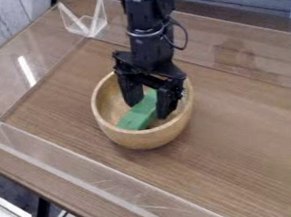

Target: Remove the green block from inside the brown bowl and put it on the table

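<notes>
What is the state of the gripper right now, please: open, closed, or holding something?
Gripper: open, jaws spread inside the brown bowl around the green block; not yet closed on it.

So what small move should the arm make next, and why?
Probably close the jaws. The gripper is open, pointing down inside the brown bowl, its fingers either side of the green block, which still lies in the bowl. Whether it is low enough is hard to tell.

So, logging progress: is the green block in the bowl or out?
In. The green block lies inside the brown bowl, between the open jaws.
</notes>
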Tool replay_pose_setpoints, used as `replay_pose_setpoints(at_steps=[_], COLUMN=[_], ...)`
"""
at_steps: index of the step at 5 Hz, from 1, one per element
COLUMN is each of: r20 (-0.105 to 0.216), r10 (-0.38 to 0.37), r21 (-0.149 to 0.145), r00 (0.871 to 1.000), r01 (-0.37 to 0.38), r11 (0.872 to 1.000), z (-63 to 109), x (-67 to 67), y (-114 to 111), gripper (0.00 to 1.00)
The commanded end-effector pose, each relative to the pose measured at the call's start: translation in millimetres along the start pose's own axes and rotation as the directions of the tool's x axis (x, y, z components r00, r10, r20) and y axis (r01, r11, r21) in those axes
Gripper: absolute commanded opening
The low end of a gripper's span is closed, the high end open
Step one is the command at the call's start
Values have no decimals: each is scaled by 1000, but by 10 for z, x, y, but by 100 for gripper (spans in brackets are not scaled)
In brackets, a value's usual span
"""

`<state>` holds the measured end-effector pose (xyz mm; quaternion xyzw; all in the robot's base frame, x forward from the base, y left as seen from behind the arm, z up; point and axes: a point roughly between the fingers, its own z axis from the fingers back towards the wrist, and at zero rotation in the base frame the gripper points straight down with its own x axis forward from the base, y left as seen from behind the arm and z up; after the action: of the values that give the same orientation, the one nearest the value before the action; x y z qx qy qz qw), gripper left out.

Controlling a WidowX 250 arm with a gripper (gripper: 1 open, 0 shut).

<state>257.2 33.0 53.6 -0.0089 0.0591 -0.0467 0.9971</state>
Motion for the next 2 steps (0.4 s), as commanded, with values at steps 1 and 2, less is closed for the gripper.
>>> replay_pose_setpoints(at_steps=[1,2], r20=[60,78], r10=[-11,-19], r21=[1,-4], r00=[998,997], r01=[11,19], r11=[1000,1000], z=[155,208], x=[38,38], y=[23,22], gripper=[100,100])
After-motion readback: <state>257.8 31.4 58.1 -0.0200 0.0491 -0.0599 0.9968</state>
